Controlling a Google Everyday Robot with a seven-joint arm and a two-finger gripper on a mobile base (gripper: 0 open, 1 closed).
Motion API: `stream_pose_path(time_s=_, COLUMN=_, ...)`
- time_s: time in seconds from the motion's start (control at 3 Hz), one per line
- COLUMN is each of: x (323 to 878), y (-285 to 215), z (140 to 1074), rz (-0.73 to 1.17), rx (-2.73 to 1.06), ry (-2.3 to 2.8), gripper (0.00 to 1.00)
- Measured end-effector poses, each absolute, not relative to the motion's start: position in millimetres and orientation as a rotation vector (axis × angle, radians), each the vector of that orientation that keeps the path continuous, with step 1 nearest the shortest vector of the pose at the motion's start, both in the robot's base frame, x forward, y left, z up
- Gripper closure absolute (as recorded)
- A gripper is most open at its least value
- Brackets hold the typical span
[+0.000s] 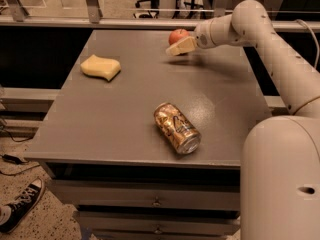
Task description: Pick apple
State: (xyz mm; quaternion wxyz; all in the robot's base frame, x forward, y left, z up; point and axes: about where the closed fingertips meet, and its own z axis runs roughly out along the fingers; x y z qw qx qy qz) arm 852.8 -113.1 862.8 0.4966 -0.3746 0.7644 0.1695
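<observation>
The apple [177, 34] is small and round, red-orange with a smooth skin, and its lower part is hidden behind my hand [181, 46]. It sits at the far edge of the grey surface [135, 99], right of the middle, close to the rail behind. My hand is just in front of the apple and right up against it, reaching in from the right at the end of my pale arm [265, 39]. Whether the hand is spread or pinching the apple I cannot tell.

I count one apple. There is one yellow wavy sponge [100, 67], lying well apart from it on the left side of the surface. There is one gold drink can [177, 128], on its side near the front edge, its metal end turned toward the front right. It is larger than the apple. One black-and-white shoe [20, 211] shows on the floor at the lower left.
</observation>
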Motion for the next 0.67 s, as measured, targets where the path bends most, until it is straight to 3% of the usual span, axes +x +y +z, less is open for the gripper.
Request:
stream_pose_path(time_s=0.33, x=856.9, y=-115.4, z=859.9, rz=0.404, rx=-0.888, ry=1.851, gripper=0.16)
stream_pose_path(time_s=0.67, x=856.4, y=-114.9, z=858.1, rz=0.415, rx=-0.879, ry=1.846, gripper=0.39)
